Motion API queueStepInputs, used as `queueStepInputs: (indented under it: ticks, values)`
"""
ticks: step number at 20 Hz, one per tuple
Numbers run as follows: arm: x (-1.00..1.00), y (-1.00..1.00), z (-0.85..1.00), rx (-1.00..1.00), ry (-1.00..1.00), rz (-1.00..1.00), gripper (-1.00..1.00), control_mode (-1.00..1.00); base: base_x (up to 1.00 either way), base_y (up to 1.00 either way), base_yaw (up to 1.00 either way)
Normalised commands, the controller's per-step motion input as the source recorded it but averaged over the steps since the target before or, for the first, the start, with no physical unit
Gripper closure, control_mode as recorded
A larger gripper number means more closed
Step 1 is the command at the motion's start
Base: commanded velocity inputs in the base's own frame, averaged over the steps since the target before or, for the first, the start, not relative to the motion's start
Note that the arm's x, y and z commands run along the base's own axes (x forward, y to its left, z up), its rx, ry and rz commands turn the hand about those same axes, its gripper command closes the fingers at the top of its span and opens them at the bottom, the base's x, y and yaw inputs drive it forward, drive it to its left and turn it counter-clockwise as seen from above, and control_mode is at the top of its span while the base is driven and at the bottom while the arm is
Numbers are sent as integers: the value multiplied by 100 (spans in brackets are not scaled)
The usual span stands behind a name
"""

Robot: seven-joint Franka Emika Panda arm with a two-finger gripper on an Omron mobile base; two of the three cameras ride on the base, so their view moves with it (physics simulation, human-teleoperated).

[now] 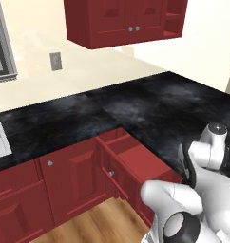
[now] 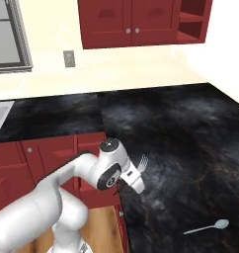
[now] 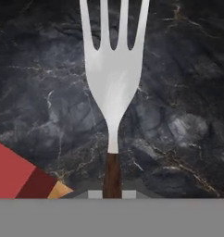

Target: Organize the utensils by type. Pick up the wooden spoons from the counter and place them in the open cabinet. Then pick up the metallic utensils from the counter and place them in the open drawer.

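1. Fork [image 3: 113, 88]: silver tines and neck on a dark brown handle, nearest the hand camera. It projects straight out from the gripper [image 3: 112, 194], whose fingers are nearly shut and pinch the handle at its lower end. In the right base view the tines [image 2: 143, 161] stand up past the hand, lifted clear of the worktop.
2. Grip: holding the handle end leaves the whole head free, which probably suits laying the fork down flat inside a shallow compartment.
3. Counter [image 2: 180, 128]: black stone with grey veining, lying directly below the fork. The arm holds the fork over the counter's near edge.
4. Open drawer [image 1: 136, 156]: red inside, pulled out below the counter edge, just beside the arm. A red corner at lower left of the hand view is probably this drawer. As a metallic utensil the fork belongs here, so the carry appears to be the step in hand.
5. Teaspoon [image 2: 207, 228]: thin and pale silver, lying flat on the counter, well apart from the fork, not yet collected.
6. Wall cabinet [image 2: 193, 20]: dark red, its open compartment showing a red shelf, far above the counter.
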Motion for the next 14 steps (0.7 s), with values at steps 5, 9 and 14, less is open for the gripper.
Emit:
queueStepInputs:
  ticks: [5, 9, 14]
  values:
    - [49, 33, 28, -8, 1, 51, 100, -100, 0, 0, 0]
    - [40, 30, 30, -6, 11, 56, 100, -100, 0, 0, 0]
    - [29, 40, 33, -13, 25, 48, 100, -100, 0, 0, 0]
